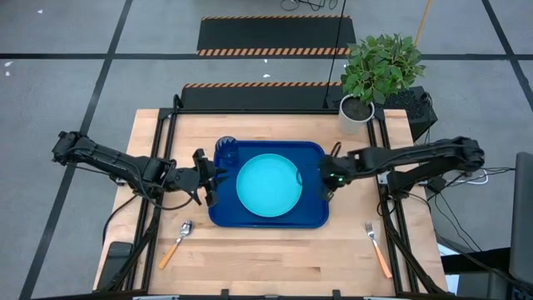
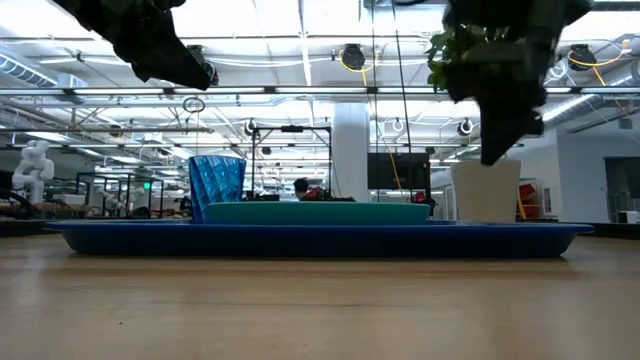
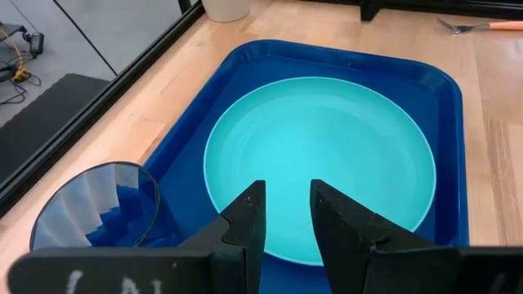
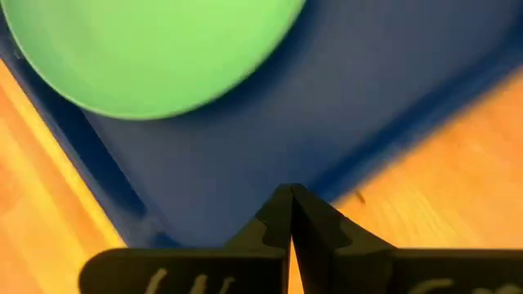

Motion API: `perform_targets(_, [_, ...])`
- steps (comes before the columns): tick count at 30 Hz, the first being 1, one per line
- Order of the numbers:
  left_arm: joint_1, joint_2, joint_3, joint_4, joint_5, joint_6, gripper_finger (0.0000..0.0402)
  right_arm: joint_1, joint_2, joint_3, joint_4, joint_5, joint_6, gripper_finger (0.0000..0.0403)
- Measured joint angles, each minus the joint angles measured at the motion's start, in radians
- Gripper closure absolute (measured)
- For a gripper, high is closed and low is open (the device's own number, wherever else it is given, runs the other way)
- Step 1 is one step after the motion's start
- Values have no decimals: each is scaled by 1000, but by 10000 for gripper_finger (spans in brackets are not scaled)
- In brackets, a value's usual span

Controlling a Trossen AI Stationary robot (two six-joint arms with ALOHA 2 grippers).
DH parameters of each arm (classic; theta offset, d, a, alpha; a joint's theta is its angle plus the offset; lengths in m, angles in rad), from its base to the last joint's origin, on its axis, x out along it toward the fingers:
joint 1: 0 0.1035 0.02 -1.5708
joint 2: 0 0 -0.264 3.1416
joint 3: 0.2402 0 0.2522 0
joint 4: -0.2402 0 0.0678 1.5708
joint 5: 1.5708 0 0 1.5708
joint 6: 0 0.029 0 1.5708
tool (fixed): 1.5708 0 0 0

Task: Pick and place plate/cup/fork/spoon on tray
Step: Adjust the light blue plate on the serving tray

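The tray (image 1: 268, 218) lies in the middle of the worktop (image 1: 275, 258), and the plate (image 1: 268, 185) rests flat inside it, filling most of the tray's middle. The cup (image 1: 226, 152) stands upright in the tray's far left corner, just beside the plate; in the low view the cup (image 2: 217, 186) rises above the plate (image 2: 318, 211) and the tray's rim (image 2: 318, 236).

The spoon (image 1: 176, 242) lies on the bare wood near the front left of the worktop, apart from the tray, with its bowl toward the tray. The fork (image 1: 377, 248) lies on the wood at the front right, tines pointing away from the front edge, well apart from the tray.

The left gripper (image 1: 208, 177) hovers at the tray's left edge, just in front of the cup. In its wrist view the left gripper (image 3: 286, 214) is released, a clear gap between its fingers (image 3: 248, 220), holding nothing, with the plate (image 3: 327, 155) and cup (image 3: 102, 208) beyond it.

The right gripper (image 1: 327, 181) hangs over the tray's right edge, near the plate's rim. In its wrist view the right gripper (image 4: 290, 214) is clenched, fingers pressed together with nothing between them, above the tray floor (image 4: 270, 139).

A potted plant (image 1: 376, 71) stands at the worktop's far right corner.
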Motion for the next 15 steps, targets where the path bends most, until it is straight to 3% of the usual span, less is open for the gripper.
perform_targets(7, [0,0,0,-1,0,-2,300,-6,223,0,75,-5,-101,403])
perform_targets(15, [0,0,0,-2,0,-10,300,-8,315,0,299,-26,-156,403])
